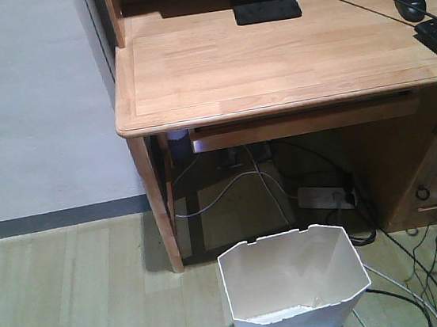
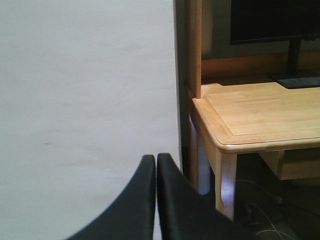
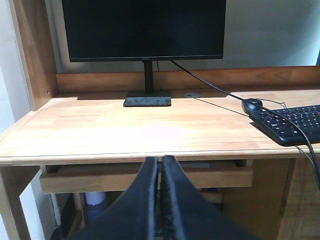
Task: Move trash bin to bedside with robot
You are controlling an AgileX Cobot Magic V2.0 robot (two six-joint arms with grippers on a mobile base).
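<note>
Two black end effectors are in view, and neither is near the thing to be moved. At the far left, the left end effector has its fingers pressed together on nothing. It faces a pale grey wall, with a corner of the light wooden bench at 3 o'clock.

In the front view, the white thin-walled plastic trash bin, with its notched angular rim, stands upright on the pale plank floor at 6 o'clock. It is just in front of the opening under the bench, and what shows of its inside looks empty. A white power strip lies at the bin's 12 o'clock, and grey and black cables trail over the floor at its 3 to 4 o'clock, one close by its right wall.

The right end effector is also pressed together on nothing, facing a black flat monitor on the bench. No bed shows in any view.

The step in hand is probably the reach toward the bin. One end effector should spread, come down over the rim at 6 or 9 o'clock, away from the cables, and pinch well below the notches, since such a thin wall is likely to flex. A straight lift before the base turns should keep the bin from catching a cable.
</note>
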